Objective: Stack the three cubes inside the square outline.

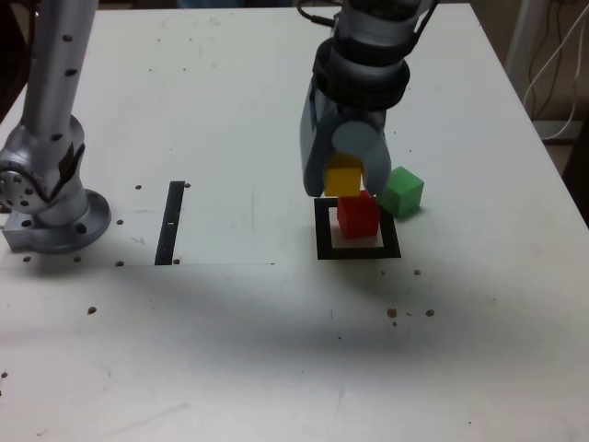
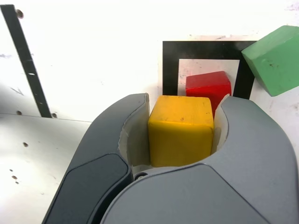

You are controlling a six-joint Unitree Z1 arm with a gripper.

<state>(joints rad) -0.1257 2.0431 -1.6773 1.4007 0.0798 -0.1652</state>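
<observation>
The gripper point(image 2: 182, 133) is clamping its fingers on the yellow cube point(image 2: 181, 133), holding it over or near the square outline point(image 1: 323, 241); exact alignment is hard to judge. The red cube point(image 1: 358, 215) is sitting inside the outline, while the green cube point(image 1: 402, 191) is resting beside the outline, on the exterior view's right.

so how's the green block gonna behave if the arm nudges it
The green block would probably slide or pivot rather than roll, given its flat faces and sharp edges. It looks rigid, so I'd expect no squashing. Being about as tall as wide, it seems unlikely to tip under a low push.
</observation>
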